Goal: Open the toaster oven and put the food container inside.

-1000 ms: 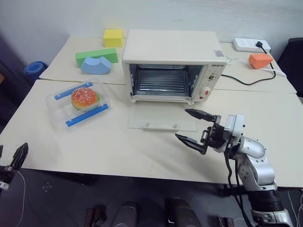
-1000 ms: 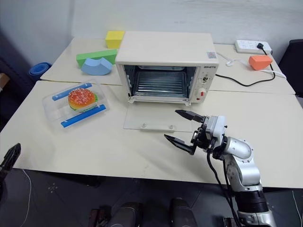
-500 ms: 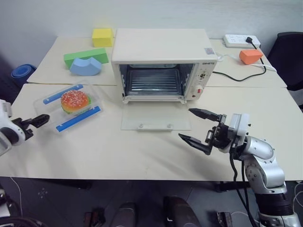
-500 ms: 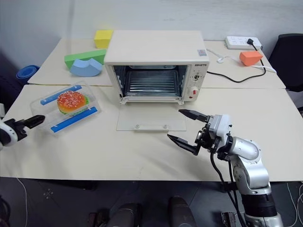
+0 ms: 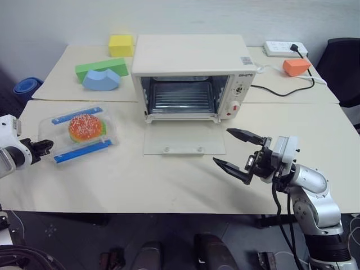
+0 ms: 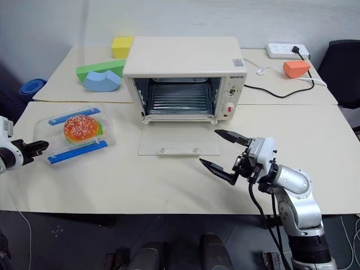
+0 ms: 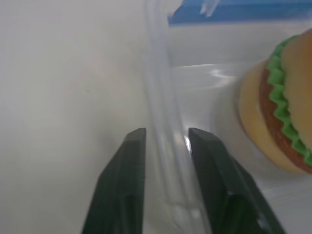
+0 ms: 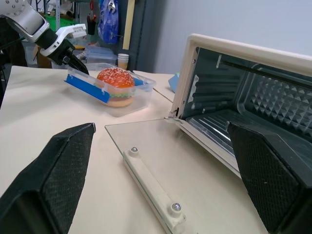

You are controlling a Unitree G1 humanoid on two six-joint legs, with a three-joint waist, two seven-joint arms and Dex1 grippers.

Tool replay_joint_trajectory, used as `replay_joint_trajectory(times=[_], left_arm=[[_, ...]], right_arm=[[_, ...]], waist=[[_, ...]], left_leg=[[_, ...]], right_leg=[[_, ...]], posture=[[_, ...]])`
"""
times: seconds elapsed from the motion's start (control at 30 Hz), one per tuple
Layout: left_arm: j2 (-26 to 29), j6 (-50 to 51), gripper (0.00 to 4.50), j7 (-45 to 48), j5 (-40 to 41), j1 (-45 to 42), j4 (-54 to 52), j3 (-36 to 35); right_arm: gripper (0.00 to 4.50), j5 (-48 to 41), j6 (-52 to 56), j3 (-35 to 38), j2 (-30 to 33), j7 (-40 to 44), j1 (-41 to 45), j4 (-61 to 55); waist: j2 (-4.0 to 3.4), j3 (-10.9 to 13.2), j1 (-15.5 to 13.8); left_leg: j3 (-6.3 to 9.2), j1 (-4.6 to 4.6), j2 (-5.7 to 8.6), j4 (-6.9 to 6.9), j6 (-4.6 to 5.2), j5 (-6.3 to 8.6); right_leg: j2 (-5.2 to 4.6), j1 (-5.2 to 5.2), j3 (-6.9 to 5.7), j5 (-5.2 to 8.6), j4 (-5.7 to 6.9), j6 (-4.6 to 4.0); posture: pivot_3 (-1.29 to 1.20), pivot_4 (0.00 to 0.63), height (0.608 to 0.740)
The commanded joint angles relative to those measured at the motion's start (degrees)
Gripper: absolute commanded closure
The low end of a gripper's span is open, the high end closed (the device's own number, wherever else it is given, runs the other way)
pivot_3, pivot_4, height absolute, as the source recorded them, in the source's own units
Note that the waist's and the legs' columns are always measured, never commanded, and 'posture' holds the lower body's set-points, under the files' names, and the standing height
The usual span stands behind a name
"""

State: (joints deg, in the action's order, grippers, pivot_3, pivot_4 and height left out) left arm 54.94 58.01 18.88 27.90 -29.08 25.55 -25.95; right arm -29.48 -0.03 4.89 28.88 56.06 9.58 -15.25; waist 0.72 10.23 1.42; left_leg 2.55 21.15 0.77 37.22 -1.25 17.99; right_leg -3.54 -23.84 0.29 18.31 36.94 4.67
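The cream-white toaster oven (image 5: 191,56) stands mid-table with its glass door (image 5: 184,139) folded down flat and the wire rack showing inside. To its left lies the food container (image 5: 61,136), a clear box with two blue strips and a toy burger (image 5: 84,127). My left gripper (image 5: 43,147) is at the box's left end. In the left wrist view its two black fingers (image 7: 131,165) are shut on the clear wall (image 7: 161,87). My right gripper (image 5: 221,146) hovers wide open in front of the door, to its right, holding nothing.
Green (image 5: 101,66), blue (image 5: 100,80) and yellow (image 5: 121,45) foam blocks sit behind the container. A power strip (image 5: 285,48), an orange object (image 5: 296,66) and a black cable (image 5: 281,91) lie at the back right. A black chair (image 5: 344,62) stands off the table's right side.
My left gripper came in and down a little, reached the container's left end and closed on its wall. The container turned a little. The right gripper stayed put.
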Motion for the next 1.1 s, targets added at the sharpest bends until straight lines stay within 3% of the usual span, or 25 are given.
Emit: replay_joint_trajectory(times=[0.03,0.27,0.43,0.57,0.77,0.97,1.1], left_arm=[[1.7,0.7,4.26,0.5,-0.2,-1.3,-3.1,-1.9],[2.5,11.6,4.26,3.1,4.5,-2.1,-15.9,-3.3],[-1.1,21.4,4.26,1.9,8.4,-4.6,-28.5,-2.1],[-7.4,27.3,4.26,-1.2,9.3,-9.7,-34.5,-0.8],[-21.8,33.0,4.26,-7.8,6.8,-13.3,-42.2,2.2],[-33.0,30.1,4.26,-13.6,2.3,-17.9,-40.9,4.8],[-36.7,26.9,4.26,-15.3,-0.7,-19.3,-37.9,7.7]], right_arm=[[0.00,0.3,-1.3,0.5,0.6,0.6,-0.8,0.2],[0.00,0.6,-1.7,1.9,1.8,1.9,-2.3,1.8],[0.00,0.7,-2.3,3.8,3.0,1.7,-5.2,2.1],[0.00,0.8,-2.5,5.5,3.6,1.3,-7.5,1.6],[0.00,1.4,-3.2,7.5,3.8,-0.2,-11.5,-0.6],[0.00,1.4,-3.7,8.7,2.9,-3.0,-16.3,-4.3],[0.00,1.7,-3.6,8.2,1.8,-5.5,-17.8,-6.3]], waist=[[0.00,0.0,0.0],[0.05,0.0,0.0],[0.05,0.0,0.0],[0.05,0.0,-0.4],[0.05,0.0,-1.1],[0.08,0.0,-1.6],[0.08,0.0,-1.5]], left_leg=[[-0.01,0.00,0.00,0.00,0.00,0.00],[0.01,0.06,0.00,0.03,0.01,0.00],[0.01,0.06,0.01,0.03,0.01,0.01],[0.01,0.04,0.04,0.15,0.01,0.00],[-0.07,0.01,0.06,0.26,0.00,0.00],[-0.05,0.07,0.06,0.42,-0.03,-0.01],[-0.06,0.00,0.09,0.46,-0.03,-0.01]], right_leg=[[-0.01,0.00,0.01,0.00,0.00,0.00],[-0.01,0.00,0.01,0.00,0.03,0.00],[-0.01,0.01,0.01,0.00,0.04,0.00],[0.00,0.05,0.00,0.00,0.07,0.01],[0.03,0.06,0.04,-0.01,0.18,0.03],[0.05,0.07,0.02,-0.01,0.20,0.04],[0.05,0.16,0.02,-0.04,0.17,0.09]], posture=[[0.00,0.150,0.740],[0.00,0.150,0.740],[0.00,0.150,0.740],[0.00,0.150,0.740],[0.00,0.150,0.740],[0.00,0.150,0.740],[0.00,0.150,0.740]])
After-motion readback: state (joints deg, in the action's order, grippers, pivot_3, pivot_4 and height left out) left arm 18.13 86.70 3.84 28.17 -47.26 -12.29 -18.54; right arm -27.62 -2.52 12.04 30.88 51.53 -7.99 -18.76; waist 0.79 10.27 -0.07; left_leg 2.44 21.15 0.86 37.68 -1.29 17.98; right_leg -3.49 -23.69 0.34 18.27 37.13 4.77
